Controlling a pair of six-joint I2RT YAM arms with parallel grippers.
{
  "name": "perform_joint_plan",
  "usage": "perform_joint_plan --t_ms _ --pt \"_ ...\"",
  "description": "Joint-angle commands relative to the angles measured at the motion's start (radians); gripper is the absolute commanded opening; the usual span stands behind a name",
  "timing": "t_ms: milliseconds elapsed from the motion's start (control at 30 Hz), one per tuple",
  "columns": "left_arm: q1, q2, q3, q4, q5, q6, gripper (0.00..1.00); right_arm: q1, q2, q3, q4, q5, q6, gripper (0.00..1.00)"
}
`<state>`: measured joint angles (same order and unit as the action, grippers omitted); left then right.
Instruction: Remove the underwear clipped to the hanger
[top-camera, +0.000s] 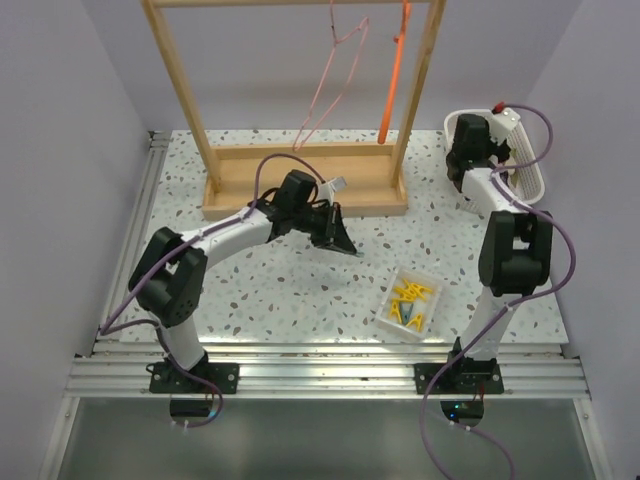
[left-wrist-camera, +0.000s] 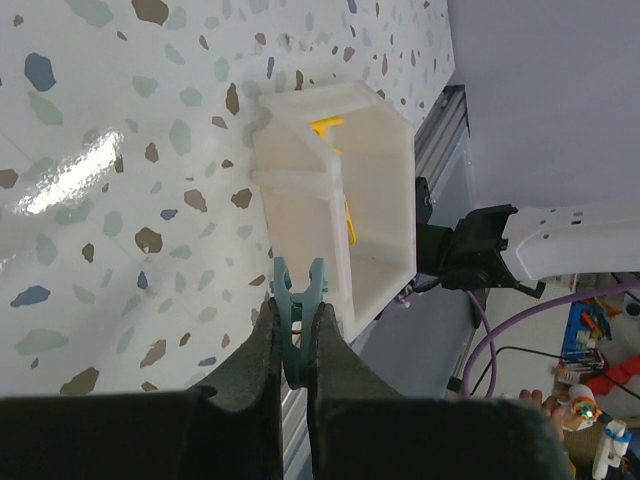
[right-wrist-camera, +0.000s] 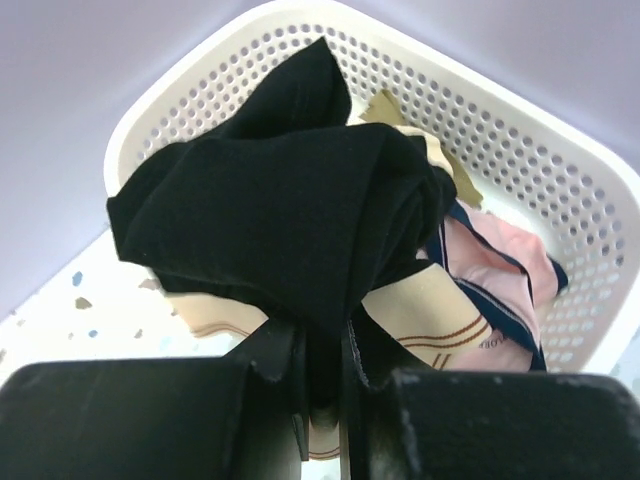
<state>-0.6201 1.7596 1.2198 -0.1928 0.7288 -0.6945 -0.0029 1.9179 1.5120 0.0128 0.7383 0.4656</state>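
Note:
The black underwear with beige panels (right-wrist-camera: 280, 200) hangs bunched from my right gripper (right-wrist-camera: 322, 345), which is shut on its black fabric just above the white perforated basket (right-wrist-camera: 560, 170). The pale pink underwear with navy trim (right-wrist-camera: 500, 270) lies inside that basket. My left gripper (left-wrist-camera: 295, 318) is shut on a teal clothes clip (left-wrist-camera: 298, 285) and hovers low over the table beside a white bin (left-wrist-camera: 380, 200). A thin pink hanger (top-camera: 335, 85) hangs bare on the wooden rack (top-camera: 300, 190), with nothing clipped to it.
An orange hanger (top-camera: 393, 90) hangs on the rack's right side. The white bin (top-camera: 408, 305) holds several yellow clips (top-camera: 412, 294). The basket (top-camera: 530, 175) stands at the back right by the wall. Purple walls close in on both sides.

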Motion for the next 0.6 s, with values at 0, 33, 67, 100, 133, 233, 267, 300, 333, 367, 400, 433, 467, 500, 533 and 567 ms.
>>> perform_joint_plan --t_ms 0,33,67,100,133,233,267,300,333,367,400,433,467,500,533,567 --pt "-0.006 0.047 0.082 0.047 0.054 0.047 0.0 0.02 -0.071 -0.117 0.417 -0.022 -0.256 0.0" --pt "-0.007 0.063 0.104 0.047 0.058 0.049 0.0 0.021 -0.071 -0.148 0.461 -0.036 -0.28 0.0" --pt "-0.007 0.07 0.118 0.049 0.066 0.053 0.0 0.021 -0.069 -0.198 0.505 -0.078 -0.303 0.0" --pt "-0.009 0.078 0.133 0.04 0.069 0.059 0.0 0.021 -0.065 -0.216 0.58 -0.095 -0.35 0.0" --pt "-0.012 0.095 0.164 0.032 0.072 0.064 0.0 0.021 -0.047 -0.229 0.608 -0.111 -0.37 0.0" --pt "-0.02 0.133 0.211 0.0 0.089 0.087 0.0 0.02 -0.004 -0.251 0.726 -0.163 -0.445 0.0" --pt "-0.024 0.141 0.24 -0.014 0.093 0.099 0.0 0.018 0.013 -0.242 0.755 -0.169 -0.461 0.0" --pt "-0.032 0.15 0.254 -0.023 0.095 0.104 0.0 0.018 0.029 -0.228 0.789 -0.162 -0.507 0.0" --pt "-0.035 0.167 0.282 -0.031 0.098 0.11 0.0 0.015 0.065 -0.211 0.799 -0.146 -0.51 0.0" --pt "-0.039 0.175 0.296 -0.049 0.1 0.122 0.0 0.008 0.079 -0.179 0.805 -0.131 -0.51 0.0" --pt "-0.046 0.182 0.306 -0.056 0.1 0.124 0.0 0.006 0.09 -0.165 0.811 -0.096 -0.518 0.0" --pt "-0.049 0.189 0.314 -0.057 0.097 0.125 0.0 0.006 0.104 -0.15 0.808 -0.07 -0.525 0.0" --pt "-0.05 0.19 0.317 -0.059 0.093 0.124 0.0 0.006 0.13 -0.112 0.797 -0.027 -0.541 0.0" --pt "-0.052 0.19 0.316 -0.059 0.09 0.124 0.0 0.006 0.142 -0.102 0.805 0.002 -0.553 0.0" --pt "-0.052 0.193 0.316 -0.06 0.087 0.124 0.0 0.006 0.151 -0.098 0.806 0.051 -0.561 0.0" --pt "-0.053 0.193 0.314 -0.063 0.083 0.128 0.0 0.004 0.18 -0.061 0.779 0.081 -0.564 0.0"
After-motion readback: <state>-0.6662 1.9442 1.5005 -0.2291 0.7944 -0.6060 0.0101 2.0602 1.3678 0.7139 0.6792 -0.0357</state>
